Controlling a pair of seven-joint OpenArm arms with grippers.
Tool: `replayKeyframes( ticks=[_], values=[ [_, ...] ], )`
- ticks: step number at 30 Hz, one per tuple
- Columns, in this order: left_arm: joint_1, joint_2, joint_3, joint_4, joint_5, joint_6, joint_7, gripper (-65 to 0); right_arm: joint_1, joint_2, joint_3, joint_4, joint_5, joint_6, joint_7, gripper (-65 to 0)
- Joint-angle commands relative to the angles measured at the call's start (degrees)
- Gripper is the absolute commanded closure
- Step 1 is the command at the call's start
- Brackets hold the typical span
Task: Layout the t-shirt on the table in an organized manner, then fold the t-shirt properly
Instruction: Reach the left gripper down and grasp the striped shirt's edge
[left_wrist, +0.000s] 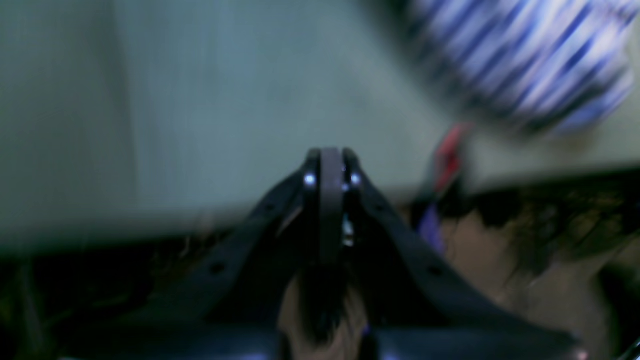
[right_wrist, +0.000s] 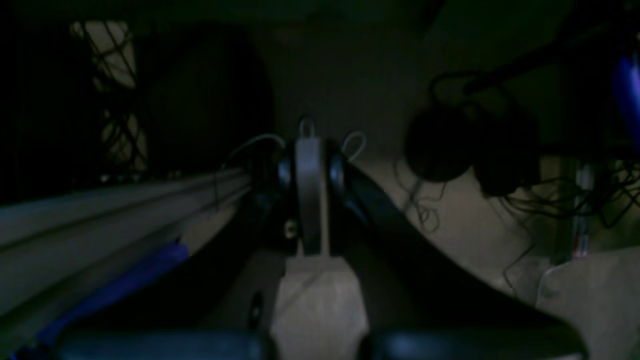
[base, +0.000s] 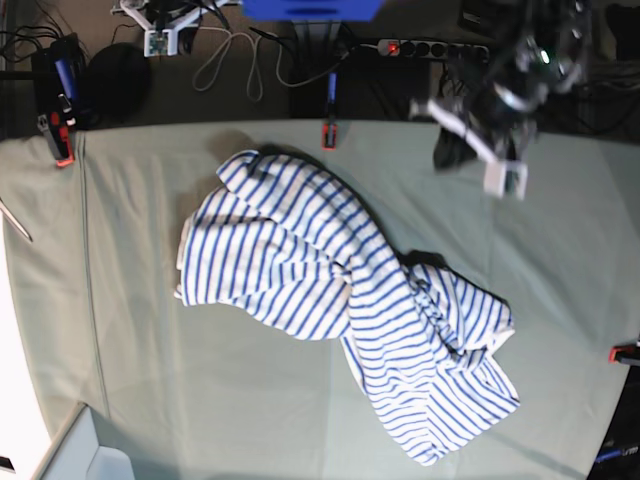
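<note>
White cloth with thin blue stripes: t-shirt (base: 340, 300), crumpled in a loose diagonal heap across the middle of the table (base: 130, 340), running from the far centre toward the near right in the base view; unfolded, bunched and creased.
Pale grey-green covering on the table, red clamp (base: 328, 135) at the far edge, another red clamp (base: 626, 352) at the right edge.
Left gripper (left_wrist: 331, 165): above the far right part of the table in the base view, well apart from the t-shirt; striped cloth blurred at the upper right of the left wrist view, off to the side of the fingers (left_wrist: 311, 170); jaws pressed together, clenched on nothing.
Right gripper (right_wrist: 310, 150): beyond the far edge of the table, at the top left in the base view; dark right wrist view with cables and a pale rail only, no cloth near; jaws closed flat against each other, grasping nothing.
</note>
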Motion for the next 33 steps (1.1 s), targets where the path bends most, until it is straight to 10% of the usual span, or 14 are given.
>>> replayKeyframes(
  ticks=[1, 10, 18, 33],
  values=[
    [-2.2, -0.1, -0.1, 0.9, -1.4, -0.1, 0.0, 0.0, -0.8, -0.1, 0.5, 0.9, 0.0, 0.9, 1.1, 0.0],
    [-21.2, 5.0, -0.1, -8.5, -4.4, -0.1, 6.7, -2.8, -0.6, -0.8, 1.1, 0.4, 0.0, 0.8, 1.1, 0.0],
    [-27.0, 6.2, 0.3, -19.6, -4.3, -0.3, 7.2, -36.1, -0.4, -2.7, 4.3, 0.9, 0.0, 0.8, 1.1, 0.0],
    [-27.7, 14.0, 0.4, -32.7, -4.3, -0.3, -0.2, -33.5, -0.8, 1.3, 4.5, 0.2, -0.1, 0.8, 1.1, 0.0]
  ],
)
